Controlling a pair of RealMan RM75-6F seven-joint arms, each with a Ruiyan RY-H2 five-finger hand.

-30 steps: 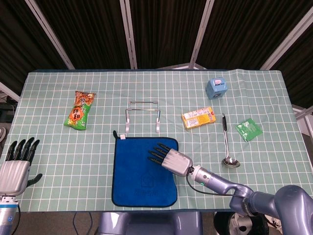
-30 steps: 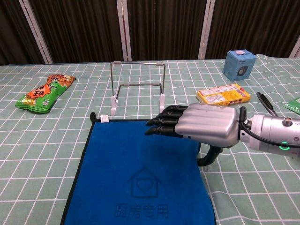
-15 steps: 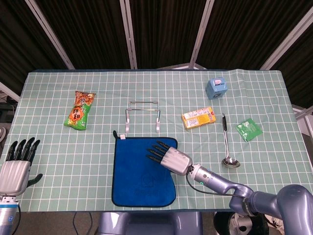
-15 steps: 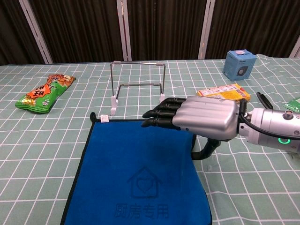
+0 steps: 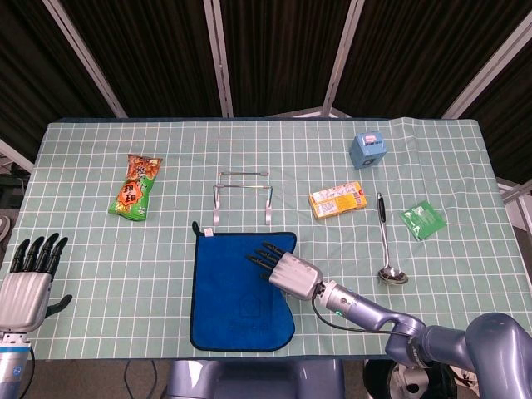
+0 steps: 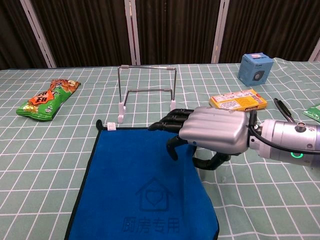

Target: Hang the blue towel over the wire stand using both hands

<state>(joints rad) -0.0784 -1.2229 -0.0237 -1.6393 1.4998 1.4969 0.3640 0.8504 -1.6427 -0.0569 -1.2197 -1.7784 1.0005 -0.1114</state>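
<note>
the right hand (image 6: 212, 131) is over the far right corner of the blue towel (image 6: 140, 185), palm down, fingers curling onto the cloth with the thumb tucked under the edge; the towel's right border has buckled inward beneath it. it looks like a pinch closing on the corner, though the chest view hides the contact under the palm, so whether cloth is truly caught i cannot tell. the left hand (image 5: 29, 283) is well apart at the near left edge of the surface (image 5: 465, 150), fingers straight and spread, holding nothing.

the towel lies flat just in front of the wire stand (image 6: 146, 92), its far hem near the stand's feet, with a small white tag (image 6: 112, 126) at the far left corner.

to do this step well, the right hand should gather cloth between thumb and fingers at the corner itself, not mid-edge, and close firmly before lifting. the left hand then needs the matching far left corner by the tag, so the hem rises level. lifted unevenly, the towel would likely sag and snag the light stand, which may tip
</note>
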